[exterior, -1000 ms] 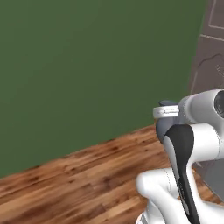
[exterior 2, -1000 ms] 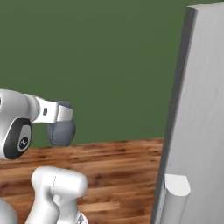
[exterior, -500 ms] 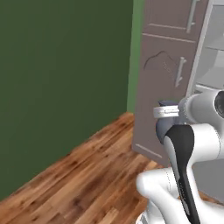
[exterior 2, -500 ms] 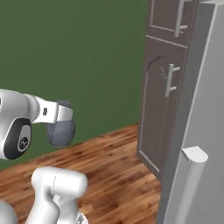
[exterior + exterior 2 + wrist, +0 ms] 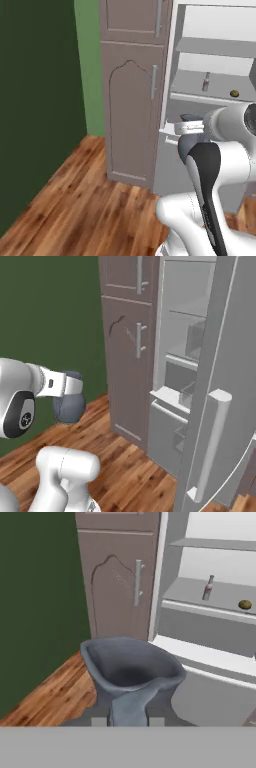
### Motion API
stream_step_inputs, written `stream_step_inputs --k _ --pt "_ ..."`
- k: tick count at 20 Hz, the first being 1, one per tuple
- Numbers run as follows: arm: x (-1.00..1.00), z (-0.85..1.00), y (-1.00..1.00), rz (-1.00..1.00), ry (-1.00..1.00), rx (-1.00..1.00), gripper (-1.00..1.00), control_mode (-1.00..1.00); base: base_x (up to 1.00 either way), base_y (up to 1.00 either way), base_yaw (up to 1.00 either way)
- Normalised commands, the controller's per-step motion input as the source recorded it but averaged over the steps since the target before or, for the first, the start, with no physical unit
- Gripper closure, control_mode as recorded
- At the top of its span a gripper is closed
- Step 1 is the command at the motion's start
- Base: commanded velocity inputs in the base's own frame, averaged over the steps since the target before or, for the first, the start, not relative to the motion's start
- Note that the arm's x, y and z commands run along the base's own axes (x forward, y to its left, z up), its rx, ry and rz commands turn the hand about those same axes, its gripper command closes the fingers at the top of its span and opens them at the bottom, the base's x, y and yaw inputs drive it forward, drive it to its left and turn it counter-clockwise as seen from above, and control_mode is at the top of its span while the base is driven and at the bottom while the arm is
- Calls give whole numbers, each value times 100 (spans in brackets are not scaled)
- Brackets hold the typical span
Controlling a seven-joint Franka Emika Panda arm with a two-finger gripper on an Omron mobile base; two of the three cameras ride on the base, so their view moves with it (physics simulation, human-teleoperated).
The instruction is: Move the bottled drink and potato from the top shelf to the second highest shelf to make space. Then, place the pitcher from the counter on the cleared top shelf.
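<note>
Left base view: the whole picture has swung from green wall to the open fridge, so the base has turned. The slim glass bottled drink [image 5: 206, 81] and yellow-brown potato [image 5: 234, 93] lie on one grey shelf [image 5: 210, 90], apparently already relocated. Right base view: the dark blue-grey rounded pitcher [image 5: 69, 404] hangs at the wrist. Hand view: the gripper [image 5: 129, 722] is clamped on the pitcher [image 5: 131, 674]; delivery remains.

The arm [image 5: 215, 165] is built of smooth, glossy white rounded shells with a black curved panel running down one link, a dark grey joint cap [image 5: 19, 415] carrying a small round pale emblem, and a white wrist band [image 5: 56, 383] printed with small dark markings.
</note>
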Motion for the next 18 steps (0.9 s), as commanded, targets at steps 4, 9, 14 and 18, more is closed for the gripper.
stream_step_inputs --k 4,9,14,18 --pt "0 0 0 0 0 0 100 100 36 0 -55" --pt "0 0 0 0 0 0 100 100 43 2 -50" --pt "0 0 0 0 0 0 100 100 48 12 -43" --pt "0 0 0 0 0 0 100 100 48 11 -33"
